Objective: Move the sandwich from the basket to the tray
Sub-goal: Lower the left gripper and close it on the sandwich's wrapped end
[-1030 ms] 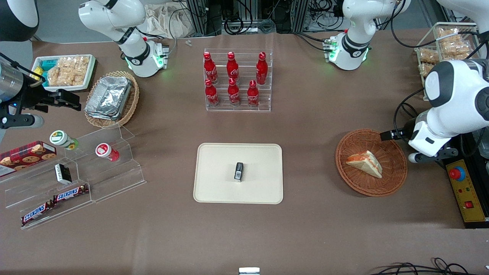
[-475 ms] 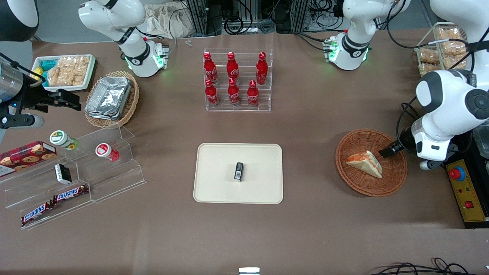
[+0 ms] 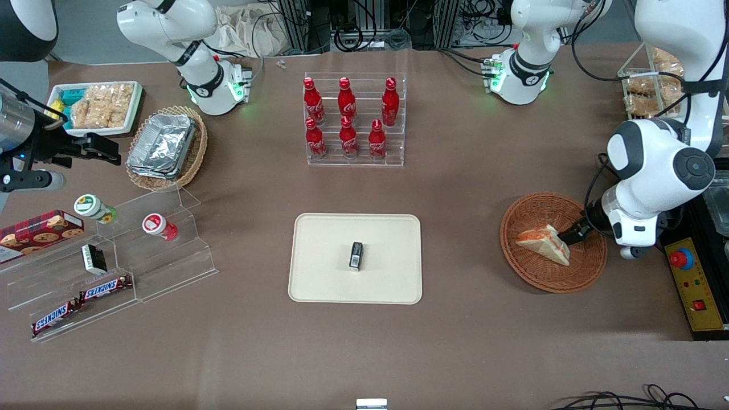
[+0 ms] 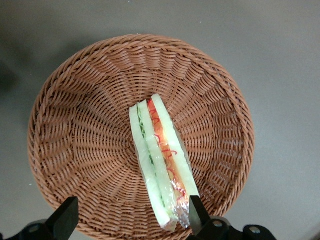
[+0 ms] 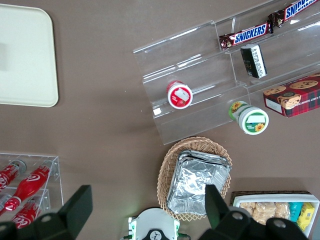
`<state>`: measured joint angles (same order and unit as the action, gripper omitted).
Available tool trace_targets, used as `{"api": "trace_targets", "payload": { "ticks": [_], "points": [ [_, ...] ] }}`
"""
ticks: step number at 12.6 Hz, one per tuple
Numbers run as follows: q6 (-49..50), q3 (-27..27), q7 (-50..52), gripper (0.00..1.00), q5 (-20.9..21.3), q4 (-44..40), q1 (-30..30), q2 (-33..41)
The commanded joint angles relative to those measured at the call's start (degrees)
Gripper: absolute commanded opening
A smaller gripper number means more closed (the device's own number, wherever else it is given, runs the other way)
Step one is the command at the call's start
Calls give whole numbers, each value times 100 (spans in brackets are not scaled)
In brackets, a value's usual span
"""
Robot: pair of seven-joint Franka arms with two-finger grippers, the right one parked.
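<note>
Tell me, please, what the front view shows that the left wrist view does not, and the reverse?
Only the front view shows the tray with a small dark packet on it, and the bottle rack. Only the left wrist view shows the gripper open, one finger clear of the sandwich, the other by its wrapped end. Both show the sandwich lying in the basket.

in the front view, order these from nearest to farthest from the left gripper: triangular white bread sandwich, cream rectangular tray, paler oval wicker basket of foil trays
Measured from the left gripper, over the round reddish-brown basket:
1. Triangular white bread sandwich, right beside the gripper.
2. Cream rectangular tray, mid-table.
3. Paler oval wicker basket of foil trays, toward the parked arm's end.
</note>
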<state>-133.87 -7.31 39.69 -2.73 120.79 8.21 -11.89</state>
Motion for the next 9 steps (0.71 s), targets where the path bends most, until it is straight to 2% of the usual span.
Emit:
{"api": "trace_targets", "payload": {
  "ticks": [1,9],
  "points": [
    [-480,-60,310,99,-43,330,40,55],
    [-851,-86,1224,99,45,322,-136,-182]
  ]
}}
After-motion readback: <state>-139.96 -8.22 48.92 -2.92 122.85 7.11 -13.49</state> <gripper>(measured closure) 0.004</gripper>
